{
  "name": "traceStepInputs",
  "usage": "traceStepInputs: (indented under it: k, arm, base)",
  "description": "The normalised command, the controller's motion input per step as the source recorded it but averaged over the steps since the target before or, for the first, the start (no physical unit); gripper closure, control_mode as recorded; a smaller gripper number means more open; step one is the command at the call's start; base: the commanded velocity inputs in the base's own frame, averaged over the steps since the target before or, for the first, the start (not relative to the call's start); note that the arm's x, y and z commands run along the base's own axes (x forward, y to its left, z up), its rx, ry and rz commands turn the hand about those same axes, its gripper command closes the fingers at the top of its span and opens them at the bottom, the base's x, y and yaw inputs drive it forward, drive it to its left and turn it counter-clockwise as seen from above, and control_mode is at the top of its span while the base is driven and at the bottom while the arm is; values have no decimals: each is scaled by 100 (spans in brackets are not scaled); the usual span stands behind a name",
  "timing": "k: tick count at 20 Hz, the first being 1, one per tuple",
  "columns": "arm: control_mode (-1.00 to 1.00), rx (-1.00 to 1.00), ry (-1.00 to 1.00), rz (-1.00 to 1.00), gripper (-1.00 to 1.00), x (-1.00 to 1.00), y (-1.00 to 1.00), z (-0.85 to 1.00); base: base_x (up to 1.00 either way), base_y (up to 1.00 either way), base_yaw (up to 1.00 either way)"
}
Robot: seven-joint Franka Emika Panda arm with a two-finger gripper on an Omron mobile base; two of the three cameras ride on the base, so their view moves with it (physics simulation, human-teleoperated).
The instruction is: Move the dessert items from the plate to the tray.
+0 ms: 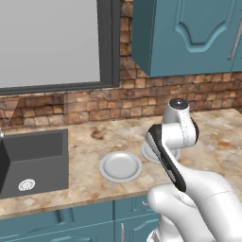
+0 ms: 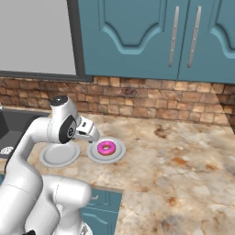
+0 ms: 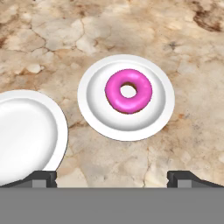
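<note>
Sim kitchen: marbled tan counter (image 2: pixel 183 170) w/ brick backsplash (image 2: pixel 151 103), teal wall cabinets (image 2: pixel 151 36) above, teal base cabinets (image 1: pixel 71 224) below. A dark sink (image 1: pixel 33 163) is set into the counter at far left in left base view.

Arm (image 1: pixel 170 156) is folded up over the counter edge, wrist pitched down toward the two plates. Gripper (image 3: pixel 112 178) hangs above the counter, not touching anything; jaws fully spread, nothing between them. Fingertips (image 3: pixel 41 178) sit wide apart at the bottom corners of hand view.

Two round pale plates lie just beside each other, rims near but apart. Bare plate (image 2: pixel 59 155) is on the sink side; loaded plate (image 2: pixel 106 151) is on the other side, partly hidden behind the arm in left base view.

Doughnut (image 3: pixel 128 91), pink-iced ring, lies flat near the centre of the loaded plate, hole up. Not yet moved. Tray: can't locate it from these views.

Key relation: in hand view the doughnut lies ahead of the jaws, toward the top of that view, and slightly toward the right-hand finger from the midline. It is a ring, so no long axis; grasp angle is free. Judgement: approach step, pre-grasp. Next move likely calls for advancing forward, a small lateral shift, then descent so the fingers straddle the ring. Risk: a fingertip could clip the plate rim.
</note>
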Motion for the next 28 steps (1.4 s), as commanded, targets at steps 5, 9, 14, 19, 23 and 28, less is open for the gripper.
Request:
traceStepInputs:
  k: [5, 9, 14, 19, 23, 28]
  arm:
    - [-100, 0, 3, 0, -100, 38, 0, -12]
    - [-100, 0, 8, 0, -100, 32, -3, -8]
    - [-100, 0, 6, 0, -100, 30, -3, -16]
    - [-100, 0, 1, 0, -100, 25, -3, -33]
    - [-100, 0, 0, 0, -100, 17, 0, -41]
    - [-100, 0, 0, 0, -100, 17, -3, -22]
  base:
    - [0, 0, 0]
    - [0, 0, 0]
    - [0, 0, 0]
    - [0, 0, 0]
    - [0, 0, 0]
    - [0, 0, 0]
